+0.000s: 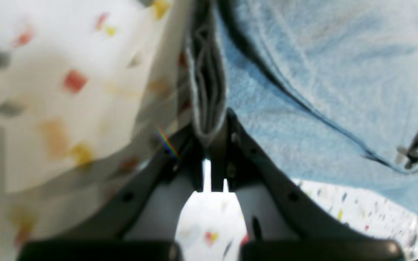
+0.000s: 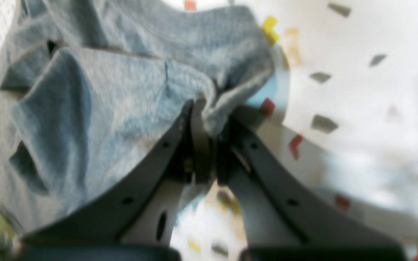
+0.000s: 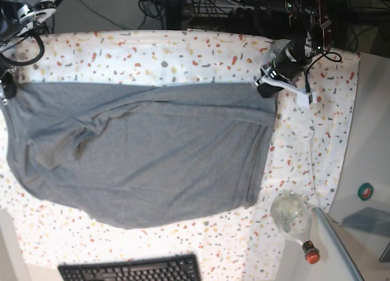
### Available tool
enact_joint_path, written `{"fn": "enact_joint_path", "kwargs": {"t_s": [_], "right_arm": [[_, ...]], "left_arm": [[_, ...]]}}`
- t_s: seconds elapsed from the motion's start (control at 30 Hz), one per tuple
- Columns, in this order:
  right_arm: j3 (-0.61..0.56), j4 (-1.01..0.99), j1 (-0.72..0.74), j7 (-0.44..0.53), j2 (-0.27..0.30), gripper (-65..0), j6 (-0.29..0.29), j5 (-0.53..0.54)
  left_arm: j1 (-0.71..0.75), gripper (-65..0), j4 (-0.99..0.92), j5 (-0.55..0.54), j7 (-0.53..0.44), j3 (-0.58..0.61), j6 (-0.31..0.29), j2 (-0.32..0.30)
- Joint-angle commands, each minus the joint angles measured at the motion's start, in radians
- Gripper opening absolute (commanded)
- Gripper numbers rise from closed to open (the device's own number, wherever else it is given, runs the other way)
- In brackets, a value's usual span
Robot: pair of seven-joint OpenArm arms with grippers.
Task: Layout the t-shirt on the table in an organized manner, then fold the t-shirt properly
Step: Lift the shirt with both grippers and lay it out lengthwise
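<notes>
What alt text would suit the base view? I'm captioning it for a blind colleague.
A grey t-shirt lies spread across a speckled table, held taut along its far edge by two robot arms, the right gripper and the left gripper each shut on a corner. A bottle and a keyboard sit near the front.

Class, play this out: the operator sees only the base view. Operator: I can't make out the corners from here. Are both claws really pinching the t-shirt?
Observer: The left wrist view shows the left claw shut on a bunched edge of the t-shirt.
Operator: And the other one?
Observer: The right wrist view shows the right claw shut on a crumpled fold.
Operator: Is the cloth flat there?
Observer: No, it lies in several overlapping pleats beside that claw.
</notes>
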Motion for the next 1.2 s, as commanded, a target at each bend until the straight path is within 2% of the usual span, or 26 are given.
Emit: {"fn": "enact_joint_path", "kwargs": {"t_s": [0.0,0.1,0.2,0.27,0.33,0.43,0.57,0.7,0.87,1.03,1.17], "right_arm": [[-0.002,0.041,0.009,-0.082,0.048,-65.0,-0.002,-0.014],[-0.003,0.204,0.019,-0.286,0.057,-65.0,-0.002,-0.013],[-0.017,0.325,0.068,-0.349,0.058,-65.0,-0.008,-0.014],[-0.088,0.333,0.125,-0.358,0.078,-65.0,-0.011,-0.014],[-0.183,0.324,0.179,-0.358,0.117,-65.0,-0.011,-0.016],[-0.338,0.279,0.283,-0.350,0.140,-65.0,-0.014,-0.019],[-0.445,0.205,0.437,-0.341,0.172,-65.0,-0.093,-0.019],[-0.505,0.127,0.604,-0.283,0.184,-65.0,-0.163,-0.017],[-0.554,0.109,0.806,-0.269,0.224,-65.0,-0.169,-0.016],[-0.563,0.224,1.012,-0.382,0.289,-65.0,-0.165,-0.014],[-0.559,0.422,0.974,-0.494,0.304,-65.0,-0.165,-0.013]], "left_arm": [[0.010,-65.0,0.062,-0.010,-0.015,-0.005,-0.005,-0.008],[0.078,-65.0,0.225,-0.010,-0.015,-0.003,0.072,-0.057],[0.081,-65.0,0.325,-0.010,-0.015,-0.002,0.155,-0.097],[0.023,-65.0,0.348,-0.010,0.022,-0.002,0.183,-0.120],[-0.082,-65.0,0.351,-0.011,0.130,-0.003,0.189,-0.136],[-0.252,-65.0,0.349,-0.011,0.275,-0.002,0.189,-0.137],[-0.468,-65.0,0.334,-0.011,0.374,0.080,0.190,-0.133],[-0.679,-65.0,0.236,-0.011,0.390,0.158,0.190,-0.122],[-0.975,-65.0,0.061,-0.013,0.386,0.121,0.190,-0.045],[-1.226,-65.0,0.041,-0.021,0.392,0.043,0.190,0.021],[-1.219,-65.0,0.082,-0.058,0.392,0.014,0.190,0.030]]}}
